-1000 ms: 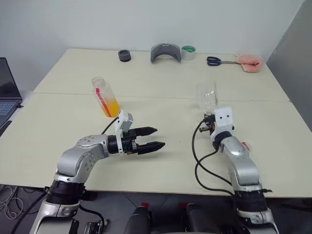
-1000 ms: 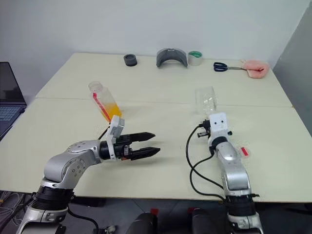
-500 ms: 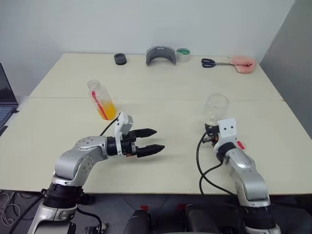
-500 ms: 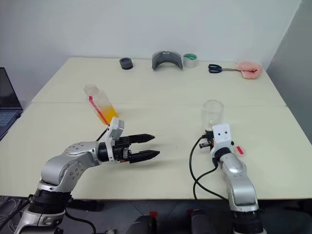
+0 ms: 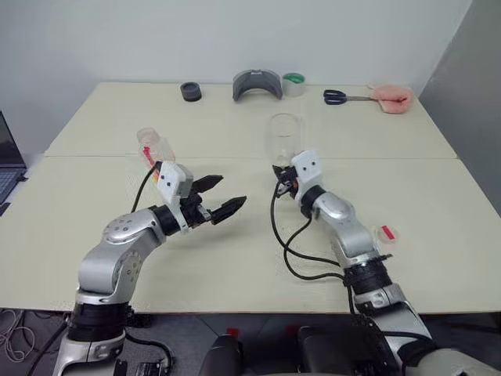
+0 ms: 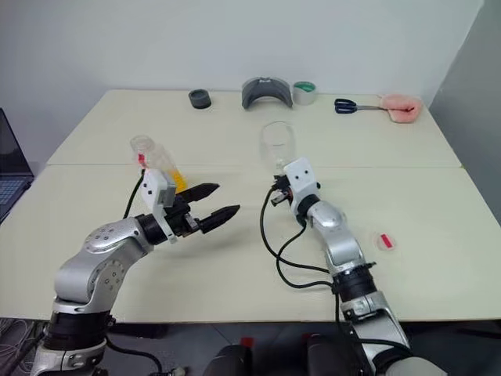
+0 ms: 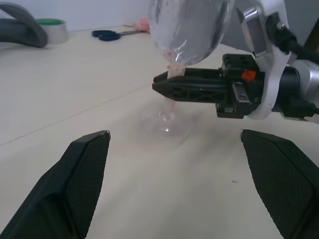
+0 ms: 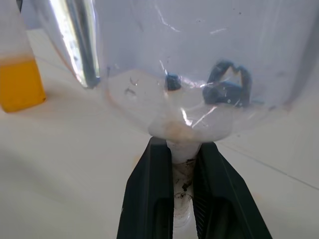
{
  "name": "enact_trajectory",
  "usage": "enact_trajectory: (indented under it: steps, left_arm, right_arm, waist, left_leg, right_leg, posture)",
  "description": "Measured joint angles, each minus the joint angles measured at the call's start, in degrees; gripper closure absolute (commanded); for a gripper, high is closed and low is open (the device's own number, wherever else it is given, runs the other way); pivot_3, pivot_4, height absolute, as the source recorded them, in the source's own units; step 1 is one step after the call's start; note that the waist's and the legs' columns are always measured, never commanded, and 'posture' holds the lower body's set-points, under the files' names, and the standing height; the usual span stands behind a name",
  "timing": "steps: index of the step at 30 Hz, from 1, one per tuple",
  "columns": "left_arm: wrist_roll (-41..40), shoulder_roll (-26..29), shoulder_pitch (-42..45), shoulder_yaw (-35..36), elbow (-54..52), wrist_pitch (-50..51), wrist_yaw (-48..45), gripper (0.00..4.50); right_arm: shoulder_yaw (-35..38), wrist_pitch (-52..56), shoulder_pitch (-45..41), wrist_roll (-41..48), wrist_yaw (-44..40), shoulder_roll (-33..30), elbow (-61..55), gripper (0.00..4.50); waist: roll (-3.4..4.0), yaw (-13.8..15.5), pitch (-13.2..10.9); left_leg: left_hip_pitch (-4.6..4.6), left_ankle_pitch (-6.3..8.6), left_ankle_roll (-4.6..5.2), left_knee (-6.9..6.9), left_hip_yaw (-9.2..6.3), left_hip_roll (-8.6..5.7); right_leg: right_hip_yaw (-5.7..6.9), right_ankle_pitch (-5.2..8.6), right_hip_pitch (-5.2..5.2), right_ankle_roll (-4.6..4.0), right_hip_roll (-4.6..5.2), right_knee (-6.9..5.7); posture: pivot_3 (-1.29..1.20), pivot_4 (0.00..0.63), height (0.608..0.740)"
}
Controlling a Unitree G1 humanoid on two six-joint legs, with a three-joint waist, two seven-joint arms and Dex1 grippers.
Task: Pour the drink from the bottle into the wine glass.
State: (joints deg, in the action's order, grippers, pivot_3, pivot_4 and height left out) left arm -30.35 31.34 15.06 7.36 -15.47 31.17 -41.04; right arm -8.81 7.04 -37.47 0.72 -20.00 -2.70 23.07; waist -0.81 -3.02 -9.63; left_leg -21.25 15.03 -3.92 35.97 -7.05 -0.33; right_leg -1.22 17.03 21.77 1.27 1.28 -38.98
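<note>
The bottle stands uncapped and leaning on the left half of the table, its lower part behind my left wrist. The orange drink fills its bottom. My left gripper is open and empty, level, just right of the bottle and pointing toward the wine glass. The glass is upright near the table's middle, and its bowl holds no liquid. My right gripper is shut on its stem just under the bowl. Its round foot is near the tabletop; I cannot tell whether it touches.
A small red-and-white cap lies on the table to the right. Along the far edge sit a black ring, a grey curved piece, a tape roll, scissors and a pink object. A laptop is at the left.
My right gripper has carried the wine glass leftward to the table's middle. My left gripper rose a little and turned, staying open. The camera view has also shifted.
</note>
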Motion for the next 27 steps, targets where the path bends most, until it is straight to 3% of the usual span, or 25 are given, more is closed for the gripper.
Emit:
enact_trajectory:
  steps: [5, 15, 27]
  left_arm:
    - [-1.24, 0.88, -2.38, 3.82, -5.18, 2.44, 3.71, 0.00]
    - [-3.86, 2.61, -3.56, 8.53, -10.70, 6.13, 8.02, 0.00]
    - [-4.81, 4.52, -3.55, 8.68, -11.51, 5.99, 7.80, 0.00]
  right_arm:
    - [-0.17, -5.10, -4.18, -0.58, -0.91, 0.57, 10.80, 4.32]
    - [0.86, -10.18, -6.81, -0.42, -2.61, 1.36, 18.06, 4.32]
    - [1.48, -8.32, -6.57, 0.53, -3.74, 1.46, 17.89, 0.22]
  waist:
    - [0.01, 0.04, -0.02]
    - [0.01, -0.18, -0.02]
    - [0.04, -0.17, -0.04]
  left_leg:
    - [-0.10, -0.01, -0.01, 0.04, -0.04, 0.04]
    - [0.04, -0.01, -0.01, 0.04, -0.03, 0.10]
    - [0.08, -0.01, -0.02, 0.01, -0.02, 0.08]
  right_leg:
    - [0.05, -0.01, 0.11, 0.00, -0.03, -0.05]
    - [0.03, -0.01, 0.02, 0.00, -0.10, -0.10]
    - [0.02, -0.01, -0.03, 0.00, -0.10, -0.06]
  posture:
    - [0.00, 0.150, 0.740]
    - [0.00, 0.150, 0.740]
    - [0.00, 0.150, 0.740]
